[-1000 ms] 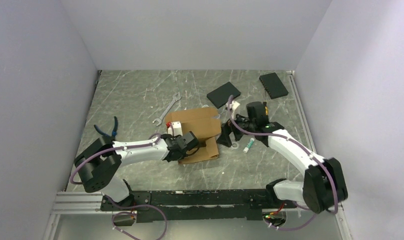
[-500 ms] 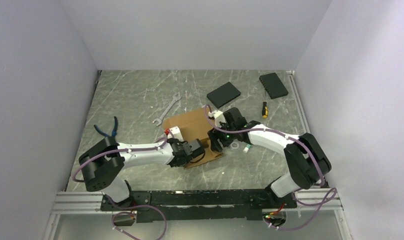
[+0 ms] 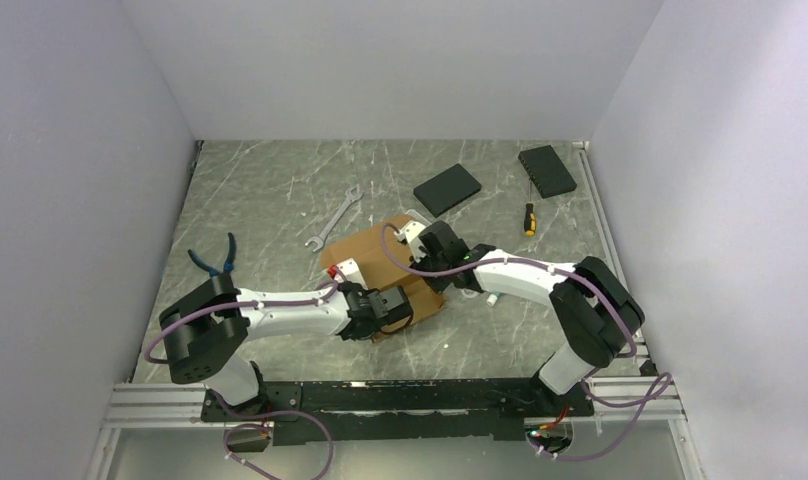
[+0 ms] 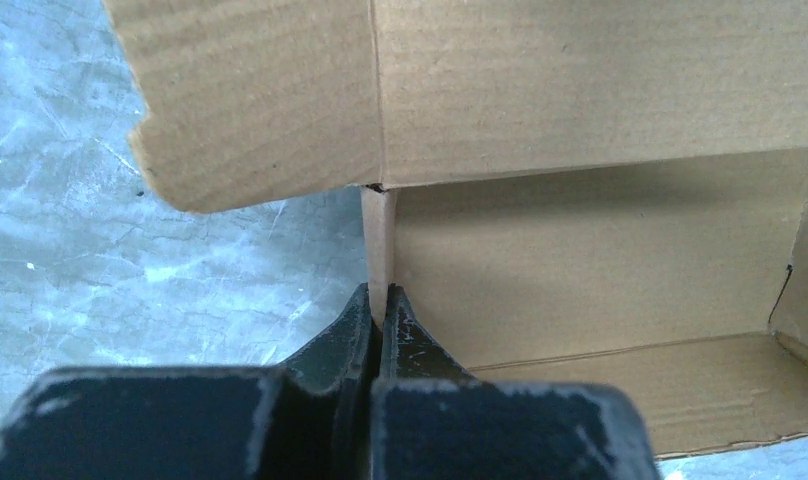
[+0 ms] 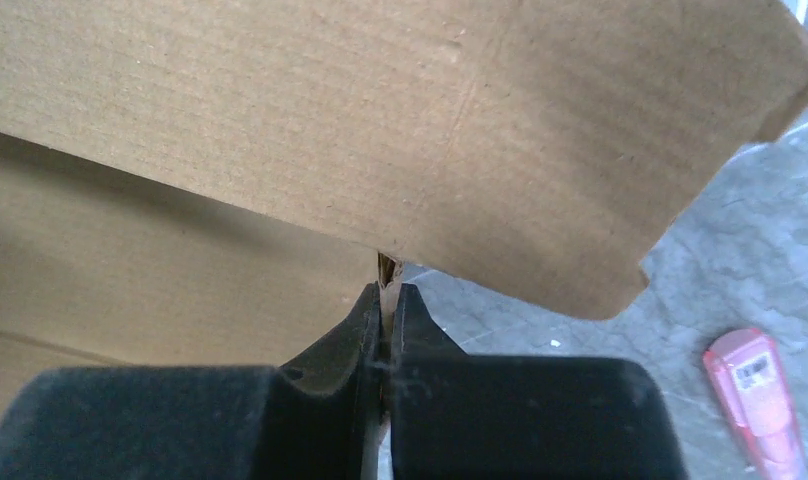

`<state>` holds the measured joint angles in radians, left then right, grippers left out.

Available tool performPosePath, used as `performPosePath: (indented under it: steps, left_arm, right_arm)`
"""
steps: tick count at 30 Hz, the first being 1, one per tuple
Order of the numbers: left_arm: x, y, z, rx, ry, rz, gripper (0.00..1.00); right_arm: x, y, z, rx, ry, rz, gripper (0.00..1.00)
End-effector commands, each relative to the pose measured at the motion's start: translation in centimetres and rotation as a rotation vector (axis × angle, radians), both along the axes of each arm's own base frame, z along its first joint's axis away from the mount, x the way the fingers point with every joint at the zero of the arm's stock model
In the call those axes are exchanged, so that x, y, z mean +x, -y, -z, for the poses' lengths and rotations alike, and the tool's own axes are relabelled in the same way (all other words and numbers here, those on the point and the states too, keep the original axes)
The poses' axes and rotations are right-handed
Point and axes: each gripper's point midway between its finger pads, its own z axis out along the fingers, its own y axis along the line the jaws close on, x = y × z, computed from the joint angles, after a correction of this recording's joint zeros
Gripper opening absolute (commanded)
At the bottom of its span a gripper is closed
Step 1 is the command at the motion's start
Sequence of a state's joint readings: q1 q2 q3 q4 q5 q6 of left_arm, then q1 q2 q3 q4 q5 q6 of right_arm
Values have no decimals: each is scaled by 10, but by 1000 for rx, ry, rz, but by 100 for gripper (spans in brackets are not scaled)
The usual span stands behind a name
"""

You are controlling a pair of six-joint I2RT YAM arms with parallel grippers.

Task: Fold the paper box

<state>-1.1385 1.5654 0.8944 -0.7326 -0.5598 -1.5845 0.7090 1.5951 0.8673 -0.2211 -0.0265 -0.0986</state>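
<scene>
Top view, change: The right arm has swung in from the right side. The right claw (image 3: 423,252), gaping and clear of the cardboard a second ago, now sits on the far right side of the paper box (image 3: 372,255). The box has turned a little on the table (image 3: 280,180) as well.

Top view, box: It lies mid-table between the two arms. The wrench (image 3: 332,218) is just beyond it and a black slab (image 3: 447,188) sits farther back.

Top view, left claw: The left claw (image 3: 388,306) is still at the box's near edge, where it was a second ago.

Left wrist, claw: The left claw (image 4: 380,302) is pinched tight on the upright edge of a cardboard wall. A flap hangs over it from above, and the box's hollow opens to the right.

Right wrist, claw: The right claw (image 5: 388,296) has snapped down to a sliver. A thin cardboard edge is caught between its tips, just under a broad flap with a rounded corner. A pink stick (image 5: 755,390) lies on the table off to the right, well apart.

Meaning: Both claws now have hold, one on each side of the box. That looks like the setup for raising a wall or swinging a flap over. The walls are partly up and the flaps are not tucked, so I'd call the fold roughly midway.
</scene>
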Motion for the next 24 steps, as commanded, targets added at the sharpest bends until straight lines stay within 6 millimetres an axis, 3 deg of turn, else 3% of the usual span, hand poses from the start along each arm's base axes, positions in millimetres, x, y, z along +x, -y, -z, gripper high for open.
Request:
performPosePath:
  steps: [1,3,6,8,16,20,24]
  left_arm:
    - [5,5,-13,-29,56,-33,0]
    - [5,6,-15,-35,62,-34,0]
    - [4,4,-13,-25,60,-42,0]
    - [3,3,-11,-23,58,-49,0]
    - [2,-4,-8,6,55,-87,0]
    - [2,-4,-6,18,53,-94,0]
    - [4,-1,-7,23,54,-92,0]
  right_arm:
    - [15,16,9,-200,130,-32,0]
    - [9,10,11,-177,87,-57,0]
    - [-2,-1,7,-112,39,-99,30]
    - [-5,-3,5,-92,23,-108,39]
    - [4,5,-20,-41,64,-86,48]
    - [-4,1,-36,47,33,-120,56]
    - [-12,-3,-45,103,13,-152,57]
